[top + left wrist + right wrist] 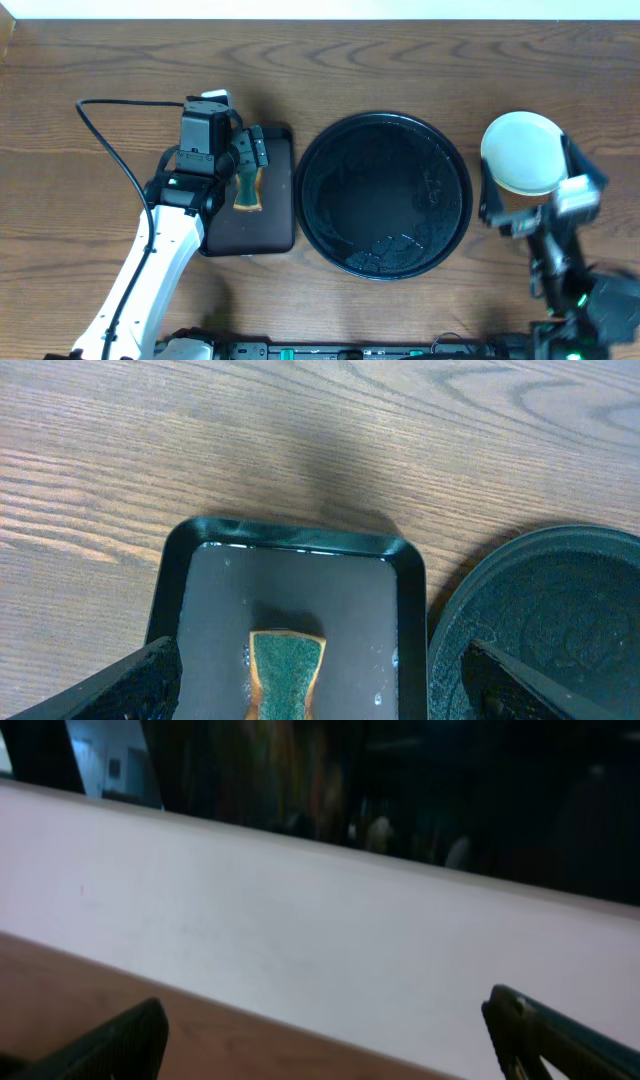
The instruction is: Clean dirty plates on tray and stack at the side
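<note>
Wooden bench (100,60), seen from overhead: the big round black tray (383,190) sits centre, wet, w/ no plate on it. Just left of it, a small rectangular tray (275,220) carries a green-topped sponge (287,670). The plates (520,150) lie off the tray, on the bench just beside its right rim. From above they read as one pale disc, so the count can't be told.

Left gripper (320,652) hangs over the rectangular tray, jaws spread wide w/ the sponge betw. them. The sponge's long axis runs away from the wrist cam, across the closing line, so a squeeze would meet its long sides.

Right gripper (325,1005) belongs to the arm nearer the plates. Its jaws are also wide apart, nothing betw. them, and its cam faces the wall.

Judgement: cleaning looks about done. If more wiping is due, the left arm need only drop and close.
</note>
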{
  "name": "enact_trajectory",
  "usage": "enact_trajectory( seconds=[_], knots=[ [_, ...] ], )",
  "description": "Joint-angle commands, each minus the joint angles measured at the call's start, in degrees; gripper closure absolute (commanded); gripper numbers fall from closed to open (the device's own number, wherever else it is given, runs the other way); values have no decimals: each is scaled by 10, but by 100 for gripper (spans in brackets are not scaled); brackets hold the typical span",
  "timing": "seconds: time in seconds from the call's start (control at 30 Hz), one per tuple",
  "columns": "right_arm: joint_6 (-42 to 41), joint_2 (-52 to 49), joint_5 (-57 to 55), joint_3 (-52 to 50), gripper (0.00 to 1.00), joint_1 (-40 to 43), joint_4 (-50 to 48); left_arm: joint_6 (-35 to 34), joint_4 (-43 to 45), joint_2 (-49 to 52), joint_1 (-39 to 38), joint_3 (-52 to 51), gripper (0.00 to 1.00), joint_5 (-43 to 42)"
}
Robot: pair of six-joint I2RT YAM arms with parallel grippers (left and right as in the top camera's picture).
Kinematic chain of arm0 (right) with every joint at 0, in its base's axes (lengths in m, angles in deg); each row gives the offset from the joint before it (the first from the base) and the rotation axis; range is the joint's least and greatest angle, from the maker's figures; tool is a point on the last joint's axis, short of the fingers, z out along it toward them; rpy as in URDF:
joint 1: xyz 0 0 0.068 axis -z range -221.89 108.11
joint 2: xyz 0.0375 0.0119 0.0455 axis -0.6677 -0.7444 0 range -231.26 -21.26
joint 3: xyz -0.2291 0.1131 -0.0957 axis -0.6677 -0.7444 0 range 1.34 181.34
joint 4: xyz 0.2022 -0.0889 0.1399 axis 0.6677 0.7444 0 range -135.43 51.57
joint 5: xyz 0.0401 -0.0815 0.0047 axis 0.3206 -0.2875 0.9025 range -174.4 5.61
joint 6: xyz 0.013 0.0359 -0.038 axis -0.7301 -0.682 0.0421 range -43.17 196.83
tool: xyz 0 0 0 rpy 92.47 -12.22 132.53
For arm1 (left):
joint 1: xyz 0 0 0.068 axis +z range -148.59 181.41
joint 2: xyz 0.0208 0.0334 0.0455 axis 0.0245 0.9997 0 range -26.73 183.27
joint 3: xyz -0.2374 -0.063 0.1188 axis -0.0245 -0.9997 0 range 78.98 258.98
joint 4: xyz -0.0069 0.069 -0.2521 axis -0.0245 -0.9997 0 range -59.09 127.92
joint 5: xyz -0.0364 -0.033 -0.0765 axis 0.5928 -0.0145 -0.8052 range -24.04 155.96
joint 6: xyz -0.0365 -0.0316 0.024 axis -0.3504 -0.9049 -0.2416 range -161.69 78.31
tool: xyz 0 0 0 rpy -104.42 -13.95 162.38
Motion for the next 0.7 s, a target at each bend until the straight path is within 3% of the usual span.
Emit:
enact_trajectory(
  seconds=[0.0, 0.13, 0.37, 0.6, 0.67],
  knots=[
    [2, 74, -15, -102, 1, -5, -33, -1, -2, 0, 1, 9, 10, 5],
    [2, 155, -21, -174, 1, -5, -35, -1, -2, 0, 1, 9, 10, 5],
    [-12, 210, -21, -233, 1, -4, -15, -1, -2, 0, 1, 9, 10, 5],
    [-22, 209, -18, -233, 1, -4, 155, -1, -2, 0, 1, 9, 10, 5],
    [-22, 209, -21, -232, 1, -4, 151, -1, -2, 0, 1, 9, 10, 5]
  ],
)
